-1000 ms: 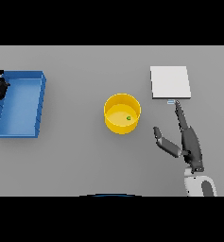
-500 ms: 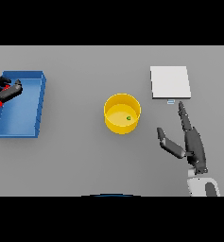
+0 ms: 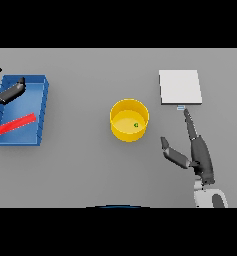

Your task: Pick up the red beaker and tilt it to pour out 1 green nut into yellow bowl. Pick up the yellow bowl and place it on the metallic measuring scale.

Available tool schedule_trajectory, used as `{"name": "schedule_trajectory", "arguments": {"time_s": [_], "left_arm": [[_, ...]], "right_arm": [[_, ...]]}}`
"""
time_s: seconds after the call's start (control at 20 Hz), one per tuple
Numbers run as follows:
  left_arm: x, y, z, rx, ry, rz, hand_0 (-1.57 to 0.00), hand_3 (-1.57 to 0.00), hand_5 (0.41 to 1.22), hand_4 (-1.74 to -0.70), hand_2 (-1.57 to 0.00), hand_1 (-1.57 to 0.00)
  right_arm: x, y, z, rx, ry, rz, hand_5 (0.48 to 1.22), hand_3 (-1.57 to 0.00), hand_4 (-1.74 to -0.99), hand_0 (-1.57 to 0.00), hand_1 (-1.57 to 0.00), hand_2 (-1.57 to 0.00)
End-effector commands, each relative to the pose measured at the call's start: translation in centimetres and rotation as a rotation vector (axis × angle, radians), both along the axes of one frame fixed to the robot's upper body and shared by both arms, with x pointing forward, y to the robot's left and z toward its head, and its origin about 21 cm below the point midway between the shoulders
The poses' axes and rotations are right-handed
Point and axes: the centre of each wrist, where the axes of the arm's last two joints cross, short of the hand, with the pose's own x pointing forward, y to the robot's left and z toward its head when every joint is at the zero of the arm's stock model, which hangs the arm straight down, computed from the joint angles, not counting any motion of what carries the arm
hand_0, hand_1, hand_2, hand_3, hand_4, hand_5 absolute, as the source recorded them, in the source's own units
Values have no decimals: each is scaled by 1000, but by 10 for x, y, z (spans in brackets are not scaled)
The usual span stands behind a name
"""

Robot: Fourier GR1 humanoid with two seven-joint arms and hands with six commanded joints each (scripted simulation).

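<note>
While the red beaker [image 3: 14, 124] lies flat in the blue tray [image 3: 40, 131], released beneath the spread left hand [image 3: 5, 92], the yellow bowl [image 3: 129, 120] holding a green nut [image 3: 136, 125] sits mid-table, between tray and metallic scale [image 3: 180, 87], with the right hand [image 3: 197, 152] spread nearby.

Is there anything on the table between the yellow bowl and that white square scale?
No. In the head view the grey table between the yellow bowl and the scale is bare; the right robot hand sits nearer, below that stretch.

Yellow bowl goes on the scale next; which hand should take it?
Right. The right hand is open to the right of the yellow bowl, below the scale. The left hand is far off over the blue tray.
</note>
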Motion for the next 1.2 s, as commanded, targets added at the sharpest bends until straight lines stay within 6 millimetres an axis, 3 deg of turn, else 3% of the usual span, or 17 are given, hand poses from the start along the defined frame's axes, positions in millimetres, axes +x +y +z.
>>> {"name": "schedule_trajectory", "arguments": {"time_s": [0.0,0.1,0.3,0.45,0.7,1.15], "left_arm": [[0,1,1,-2,-5,-6,-50,-39,671,-786,-41,-41],[-1,-1,-1,-5,-18,-6,-32,-24,679,-780,-26,-26],[1,-4,-2,-10,-14,-5,-12,-9,704,-786,-10,-10],[3,-8,-5,-15,-6,-14,-6,-4,710,-794,-5,-5],[4,-2,-4,-10,-10,-9,-1,-1,716,-793,-1,-1],[5,-4,-5,-2,-15,-22,1,1,717,-796,1,1]], "right_arm": [[0,-1,2,-9,0,10,662,1,-1198,1,1,1],[8,5,8,-30,-23,101,694,1,-1162,1,1,1],[33,1,27,-195,-36,241,707,1,-1234,1,1,1],[48,5,42,-403,-31,323,683,1,-1278,1,1,1],[74,20,63,-727,-88,503,666,1,-1276,1,1,1],[110,50,68,-935,-62,741,683,1,-1269,1,1,1]]}}
